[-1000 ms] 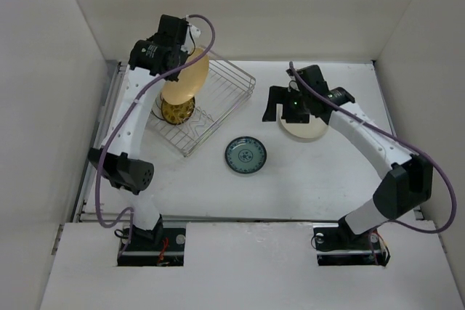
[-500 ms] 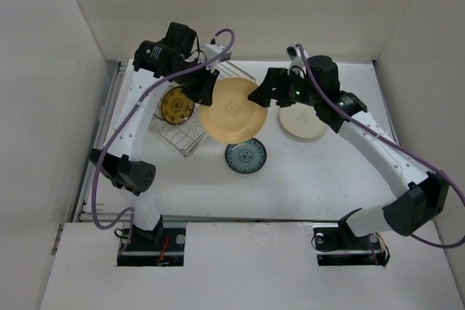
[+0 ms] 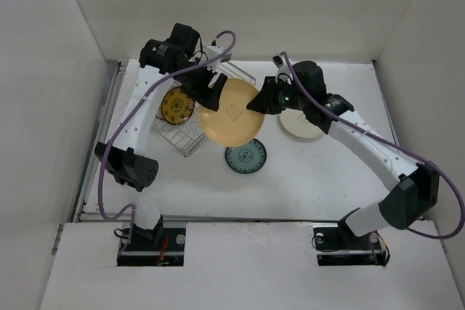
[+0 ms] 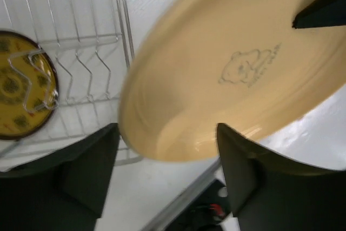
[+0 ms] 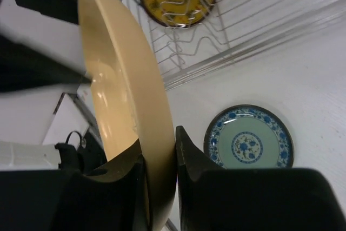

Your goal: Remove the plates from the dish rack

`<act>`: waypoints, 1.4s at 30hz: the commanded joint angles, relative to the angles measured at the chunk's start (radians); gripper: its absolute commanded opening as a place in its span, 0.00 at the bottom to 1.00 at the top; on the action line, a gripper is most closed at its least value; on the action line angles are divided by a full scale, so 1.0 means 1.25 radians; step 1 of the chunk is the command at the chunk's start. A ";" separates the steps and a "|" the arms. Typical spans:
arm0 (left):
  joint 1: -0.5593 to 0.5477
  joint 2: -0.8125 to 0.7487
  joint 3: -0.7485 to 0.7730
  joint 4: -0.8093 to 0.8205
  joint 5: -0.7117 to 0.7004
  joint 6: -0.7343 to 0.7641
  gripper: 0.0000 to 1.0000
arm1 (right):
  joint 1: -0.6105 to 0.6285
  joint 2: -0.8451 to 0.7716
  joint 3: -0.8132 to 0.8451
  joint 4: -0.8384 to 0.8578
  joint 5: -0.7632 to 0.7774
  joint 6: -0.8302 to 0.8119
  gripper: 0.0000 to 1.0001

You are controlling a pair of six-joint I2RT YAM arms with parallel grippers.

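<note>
A tan-yellow plate (image 3: 231, 114) hangs tilted in the air between the dish rack (image 3: 185, 138) and the right arm. My right gripper (image 3: 260, 102) is shut on its right rim; in the right wrist view the rim (image 5: 127, 96) is pinched between both fingers of that gripper (image 5: 159, 179). My left gripper (image 3: 209, 94) stands open around the plate's left edge (image 4: 238, 68), with its fingers (image 4: 89, 169) apart from the rim. A yellow patterned plate (image 3: 176, 104) stands upright in the rack's wire dividers (image 4: 92, 41).
A teal-rimmed patterned plate (image 3: 245, 155) lies flat on the table below the held plate. A cream plate (image 3: 305, 125) lies flat on the table, partly under the right arm. White walls enclose the table on three sides.
The left arm carried the tan plate from above the rack to the right. The right gripper swung over from the cream plate and shut on the rim. The left gripper has opened.
</note>
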 commanded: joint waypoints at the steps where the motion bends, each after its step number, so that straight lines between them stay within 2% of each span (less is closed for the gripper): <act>1: -0.017 -0.010 0.000 0.009 -0.100 -0.067 0.76 | -0.010 -0.002 0.019 -0.039 0.159 0.057 0.00; 2: -0.017 -0.010 0.000 0.018 -0.172 -0.079 0.83 | -0.020 0.005 0.028 -0.064 0.184 0.067 0.00; 5: -0.017 -0.003 -0.007 0.056 -0.309 -0.118 0.95 | -0.053 0.031 0.052 -0.146 0.251 0.105 0.00; 8: -0.017 -0.022 -0.036 0.103 -0.391 -0.128 1.00 | -0.126 0.042 0.044 -0.174 0.258 0.143 0.00; 12: -0.017 -0.054 -0.098 0.162 -0.510 -0.119 1.00 | -0.246 0.035 -0.002 -0.200 0.258 0.170 0.00; 16: -0.017 -0.080 -0.137 0.180 -0.553 -0.103 1.00 | -0.395 0.045 -0.048 -0.200 0.258 0.188 0.00; 20: -0.017 -0.096 -0.167 0.197 -0.564 -0.087 1.00 | -0.459 0.093 -0.058 -0.200 0.233 0.188 0.00; 31: -0.017 -0.096 -0.185 0.197 -0.571 -0.080 1.00 | -0.479 0.216 -0.074 -0.147 0.213 0.166 0.01; 33: -0.017 -0.096 -0.185 0.197 -0.571 -0.080 1.00 | -0.479 0.233 -0.074 -0.147 0.213 0.158 0.11; 35: -0.017 -0.096 -0.185 0.197 -0.571 -0.071 1.00 | -0.479 0.244 -0.074 -0.147 0.245 0.158 0.24; 36: -0.017 -0.096 -0.192 0.197 -0.571 -0.071 1.00 | -0.479 0.252 -0.074 -0.164 0.255 0.149 0.54; 37: -0.017 -0.096 -0.192 0.197 -0.571 -0.071 1.00 | -0.479 0.252 -0.074 -0.172 0.263 0.149 0.63; 39: -0.017 -0.096 -0.192 0.197 -0.571 -0.071 1.00 | -0.479 0.252 -0.074 -0.183 0.280 0.139 0.72; 42: -0.017 -0.096 -0.200 0.197 -0.571 -0.071 1.00 | -0.479 0.252 -0.083 -0.200 0.313 0.121 0.73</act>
